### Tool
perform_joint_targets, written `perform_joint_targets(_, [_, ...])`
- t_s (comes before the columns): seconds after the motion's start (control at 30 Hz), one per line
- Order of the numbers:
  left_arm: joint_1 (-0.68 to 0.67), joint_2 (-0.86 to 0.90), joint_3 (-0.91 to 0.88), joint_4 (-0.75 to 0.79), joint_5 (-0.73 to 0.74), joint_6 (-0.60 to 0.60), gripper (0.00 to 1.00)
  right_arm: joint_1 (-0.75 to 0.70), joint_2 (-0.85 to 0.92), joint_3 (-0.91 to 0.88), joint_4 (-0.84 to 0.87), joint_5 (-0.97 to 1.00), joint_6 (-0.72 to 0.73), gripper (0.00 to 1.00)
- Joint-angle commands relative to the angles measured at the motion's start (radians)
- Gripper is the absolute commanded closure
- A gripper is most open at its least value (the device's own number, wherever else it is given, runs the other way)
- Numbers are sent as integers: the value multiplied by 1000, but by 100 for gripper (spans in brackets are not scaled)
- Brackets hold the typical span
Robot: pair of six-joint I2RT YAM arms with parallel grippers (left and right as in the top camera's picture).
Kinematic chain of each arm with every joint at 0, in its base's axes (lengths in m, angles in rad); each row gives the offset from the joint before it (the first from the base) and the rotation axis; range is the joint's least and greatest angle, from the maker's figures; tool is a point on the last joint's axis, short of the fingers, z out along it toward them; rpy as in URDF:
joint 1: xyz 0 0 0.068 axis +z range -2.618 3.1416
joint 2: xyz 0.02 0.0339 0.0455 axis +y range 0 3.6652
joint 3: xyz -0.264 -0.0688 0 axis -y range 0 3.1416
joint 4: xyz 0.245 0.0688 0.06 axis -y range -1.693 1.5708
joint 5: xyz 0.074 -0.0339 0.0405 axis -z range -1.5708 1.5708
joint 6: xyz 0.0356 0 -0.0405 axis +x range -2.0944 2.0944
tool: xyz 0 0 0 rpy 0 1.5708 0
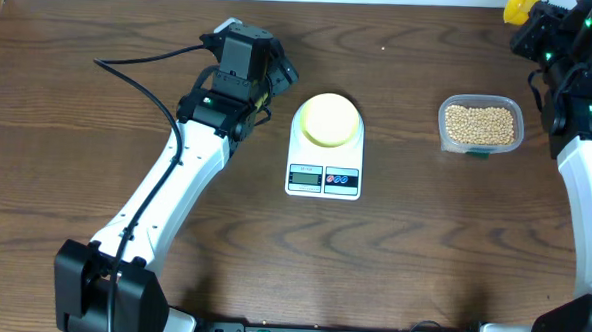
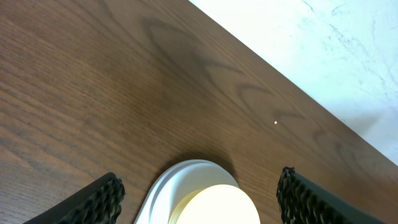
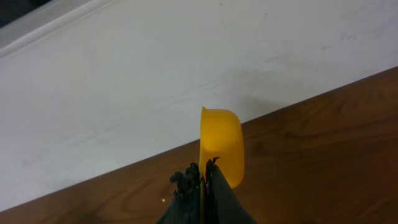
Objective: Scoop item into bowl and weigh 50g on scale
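The pale yellowish bowl (image 1: 330,118) sits on the white scale (image 1: 324,177) at the table's middle; it looks empty. The tan beans (image 1: 480,123) lie heaped in a clear plastic tub (image 1: 480,147) to the right. My left gripper (image 1: 280,77) is open and empty just left of the scale; its wrist view shows the bowl (image 2: 214,208) and scale edge (image 2: 163,190) between its fingers (image 2: 199,199). My right gripper (image 3: 202,177) is shut on the handle of a yellow scoop (image 3: 222,143), held at the far right corner (image 1: 520,8) beyond the tub.
The table's far edge meets a white surface behind both grippers. A black cable (image 1: 145,79) runs over the left arm. The scale's display and three buttons (image 1: 323,177) face the near edge.
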Motion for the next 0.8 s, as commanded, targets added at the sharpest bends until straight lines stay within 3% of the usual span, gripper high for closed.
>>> perform_joint_targets(0.0, [2, 10, -1, -2, -17, 10, 20, 4, 6, 9, 1, -2, -43, 99])
perform_joint_targets(0.7, [1, 11, -1, -27, -16, 11, 20, 4, 6, 9, -13, -3, -82, 99])
perform_joint_targets(0.77, [1, 11, -1, -27, -5, 97, 20, 4, 6, 9, -13, -3, -82, 99])
